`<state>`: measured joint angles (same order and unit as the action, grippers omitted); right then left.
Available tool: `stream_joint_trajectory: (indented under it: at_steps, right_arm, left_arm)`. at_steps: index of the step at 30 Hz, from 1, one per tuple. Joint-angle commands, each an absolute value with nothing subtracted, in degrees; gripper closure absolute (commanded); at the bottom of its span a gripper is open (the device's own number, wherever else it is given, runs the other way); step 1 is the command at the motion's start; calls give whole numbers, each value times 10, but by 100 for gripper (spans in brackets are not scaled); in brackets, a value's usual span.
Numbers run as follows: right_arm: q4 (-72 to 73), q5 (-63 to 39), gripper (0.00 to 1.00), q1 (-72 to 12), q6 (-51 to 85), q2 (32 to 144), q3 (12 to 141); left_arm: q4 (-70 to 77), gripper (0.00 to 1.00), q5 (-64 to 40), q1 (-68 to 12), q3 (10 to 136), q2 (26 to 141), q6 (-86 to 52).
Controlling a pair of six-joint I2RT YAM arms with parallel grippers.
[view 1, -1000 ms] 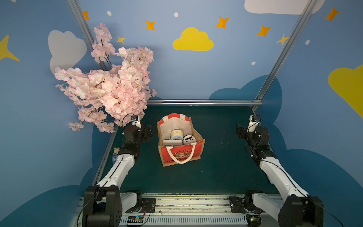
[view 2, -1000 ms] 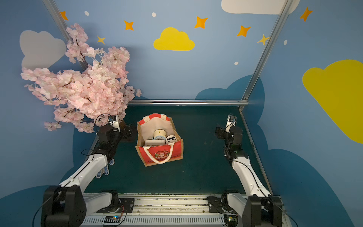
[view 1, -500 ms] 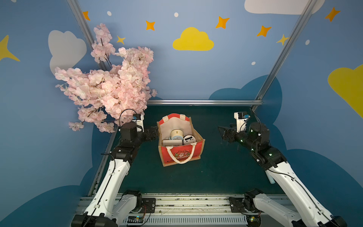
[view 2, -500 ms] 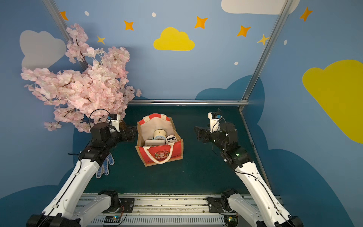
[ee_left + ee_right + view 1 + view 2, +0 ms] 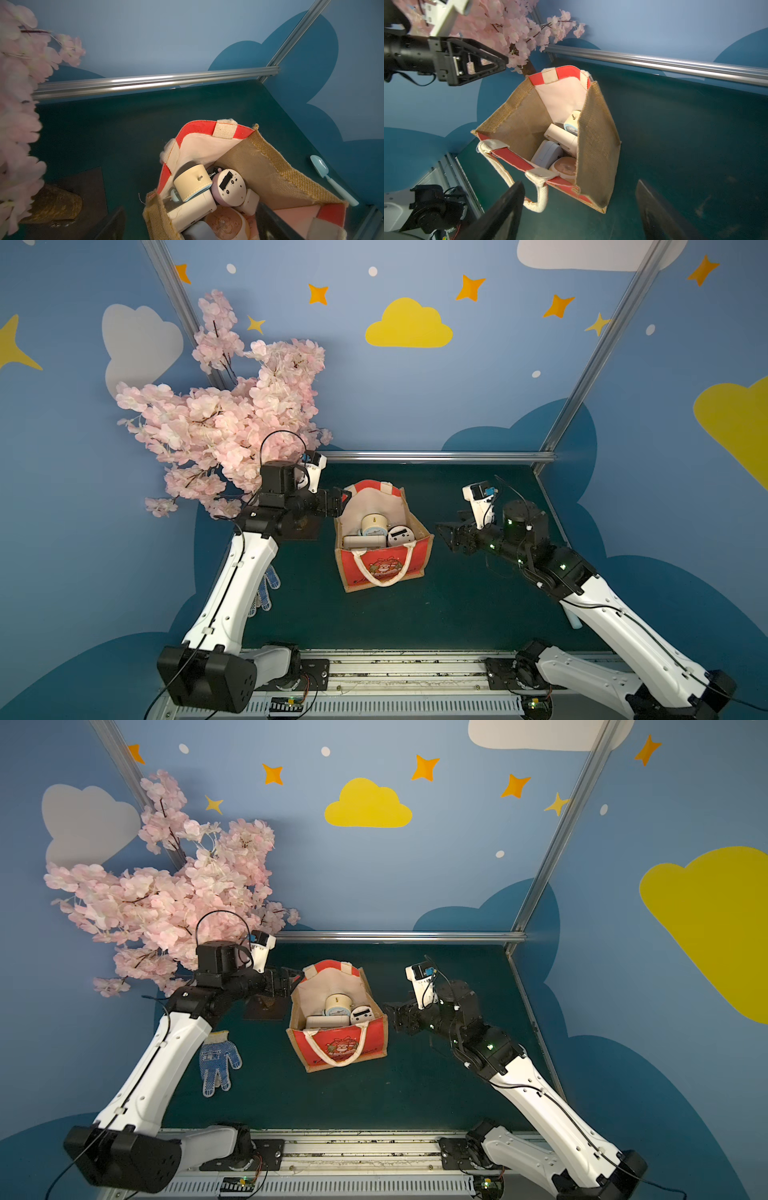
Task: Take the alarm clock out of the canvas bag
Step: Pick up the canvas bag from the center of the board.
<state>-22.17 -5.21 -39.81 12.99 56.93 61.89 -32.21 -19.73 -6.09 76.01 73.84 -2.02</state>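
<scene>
bag (image 5: 384,572): upright mid-bench, mouth up, red faces toward front and back edges.
clock (image 5: 399,536): inside, display up.
left gripper (image 5: 344,502): released, by rim.
right gripper (image 5: 441,536): released, beside bag.

White arm shells (image 5: 232,593), black joints (image 5: 521,524), looping black cables (image 5: 284,430), green indicator lights (image 5: 563,566), white wrist cameras (image 5: 478,497).

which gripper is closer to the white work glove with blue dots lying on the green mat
Left. The left gripper hovers at the red canvas bag's far left corner, beyond the glove; the right gripper is across the bag.
</scene>
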Motion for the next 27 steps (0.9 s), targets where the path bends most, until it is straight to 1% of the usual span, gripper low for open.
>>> stream_joint_trajectory:
  at_steps: [1, 6, 10, 12, 15, 19, 22, 23, 25, 27]
  right_arm:
    - [-234, -31, 16, -413, 121, 574, 634]
    - [-247, -16, 16, -417, 117, 572, 631]
    - [-250, 7, 14, -417, 114, 555, 618]
    - [-249, 13, 14, -417, 114, 547, 610]
    - [-252, 22, 13, -417, 113, 536, 602]
    - [-259, 38, 12, -415, 108, 531, 597]
    - [-262, 43, 12, -415, 106, 533, 596]
    - [-265, 43, 12, -414, 105, 533, 597]
    - [-270, 44, 12, -415, 103, 534, 599]
    - [-272, 49, 12, -415, 102, 533, 599]
  left_arm:
    - [-395, 3, -207, -73, 798, 784, 27]
    - [-443, 4, -172, -83, 870, 871, 54]
    - [-447, 5, -109, -89, 900, 915, 68]
    - [-446, 5, -113, -90, 908, 928, 72]
    - [-447, 8, -110, -99, 919, 949, 81]
    - [-460, 14, -108, -118, 936, 976, 91]
    - [-459, 21, -115, -124, 945, 991, 88]
    - [-460, 26, -119, -125, 950, 996, 87]
    - [-464, 37, -125, -125, 959, 1004, 87]
    - [-472, 50, -127, -125, 969, 1010, 86]
